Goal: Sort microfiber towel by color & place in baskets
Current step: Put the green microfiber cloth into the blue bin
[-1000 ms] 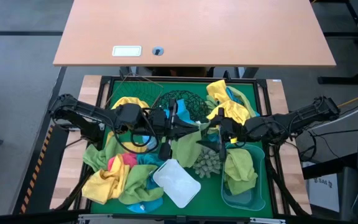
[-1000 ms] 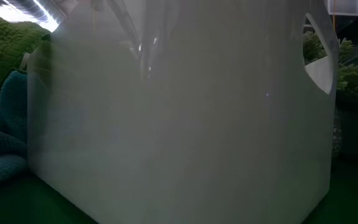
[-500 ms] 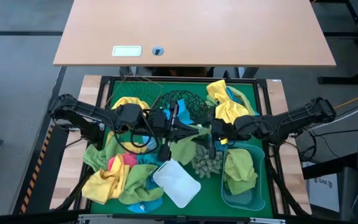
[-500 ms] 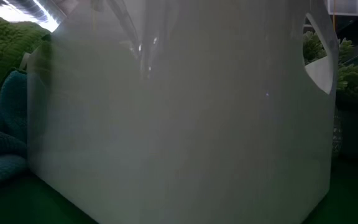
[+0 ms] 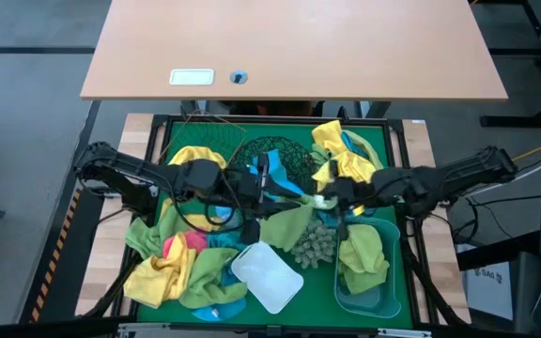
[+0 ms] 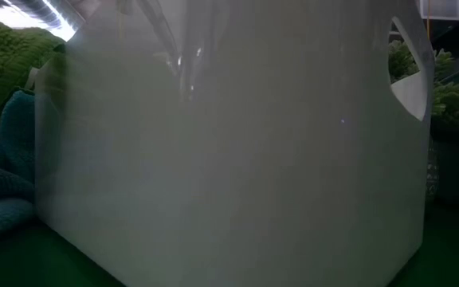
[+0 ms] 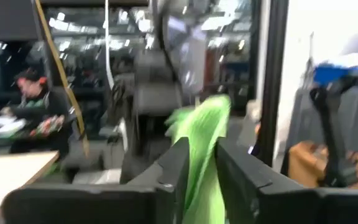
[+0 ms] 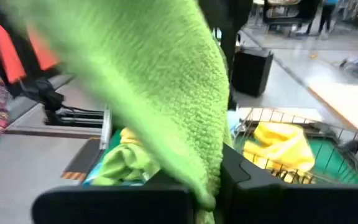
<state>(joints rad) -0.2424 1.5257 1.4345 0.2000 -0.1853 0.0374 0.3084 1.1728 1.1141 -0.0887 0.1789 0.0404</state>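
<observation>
Green worktop (image 5: 383, 141) crowded; person seated in room behind, seen in left wrist view. Lime green towel (image 5: 287, 225) pinched between both grippers mid-worktop: left gripper (image 5: 269, 199) narrowly parted around cloth, right gripper (image 5: 319, 200) clamped on it. Black mesh bowl (image 5: 285, 158) just beyond; spiky ball (image 5: 316, 246) and blue tub (image 5: 369, 299) near right gripper. White tub (image 6: 229, 143) fills low view.

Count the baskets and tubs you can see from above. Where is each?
4. The black mesh bowl sits at the mat's far middle, the wire basket far left, the white tub near the middle front, the blue tub front right. Towels may hide others.
</observation>
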